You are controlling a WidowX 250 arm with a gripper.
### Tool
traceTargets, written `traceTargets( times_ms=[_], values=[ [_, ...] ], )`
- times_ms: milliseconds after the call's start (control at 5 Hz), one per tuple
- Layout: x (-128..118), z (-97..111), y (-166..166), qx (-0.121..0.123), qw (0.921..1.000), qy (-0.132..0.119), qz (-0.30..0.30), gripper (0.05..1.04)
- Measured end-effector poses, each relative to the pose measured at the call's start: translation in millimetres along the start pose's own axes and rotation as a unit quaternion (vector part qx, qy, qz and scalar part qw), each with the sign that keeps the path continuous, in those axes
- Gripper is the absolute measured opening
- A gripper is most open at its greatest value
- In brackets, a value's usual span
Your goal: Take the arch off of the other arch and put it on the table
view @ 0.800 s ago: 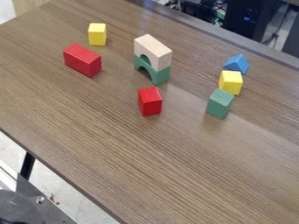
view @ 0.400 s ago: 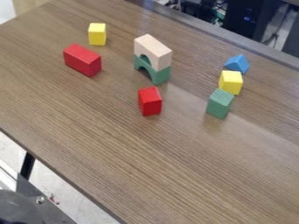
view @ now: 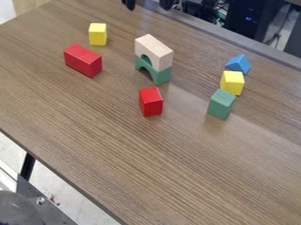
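Observation:
At the top edge of the camera view, the tips of the black gripper point(view: 148, 4) show, set wide apart, so it is open with nothing between them. Below it, a pale wooden arch point(view: 155, 49) rests on top of a green arch point(view: 160, 75), near the upper middle of the wooden table point(view: 147, 162). The two arches touch and both stand upright. Some distance separates the gripper from the pale arch.
Left of the arches are a long red block point(view: 83, 60) and a yellow block point(view: 97, 34). Just in front stands a smaller red block point(view: 151, 102). To the right are a blue triangle point(view: 239, 64), a yellow block point(view: 232, 82) and a green block point(view: 222, 104).
The gripper's tips have come into view at the top edge, where nothing of it showed before. The arches and the other blocks have not moved.

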State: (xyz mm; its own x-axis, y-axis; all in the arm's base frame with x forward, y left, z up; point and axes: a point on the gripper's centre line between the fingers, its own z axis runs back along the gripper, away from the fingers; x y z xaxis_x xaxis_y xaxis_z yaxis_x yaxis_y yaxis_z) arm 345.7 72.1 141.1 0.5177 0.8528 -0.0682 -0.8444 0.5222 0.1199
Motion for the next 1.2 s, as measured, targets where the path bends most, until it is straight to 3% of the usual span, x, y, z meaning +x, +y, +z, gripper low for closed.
traceTargets(
  times_ms=[400,800,1200],
  values=[
    [1,-23,-12,-0.012,0.9997,-0.002,0.022,1.001],
    [3,-38,-19,-0.038,0.9979,0.042,0.032,1.000],
    [13,-62,-14,0.002,0.9985,0.043,0.034,1.001]
  ],
)
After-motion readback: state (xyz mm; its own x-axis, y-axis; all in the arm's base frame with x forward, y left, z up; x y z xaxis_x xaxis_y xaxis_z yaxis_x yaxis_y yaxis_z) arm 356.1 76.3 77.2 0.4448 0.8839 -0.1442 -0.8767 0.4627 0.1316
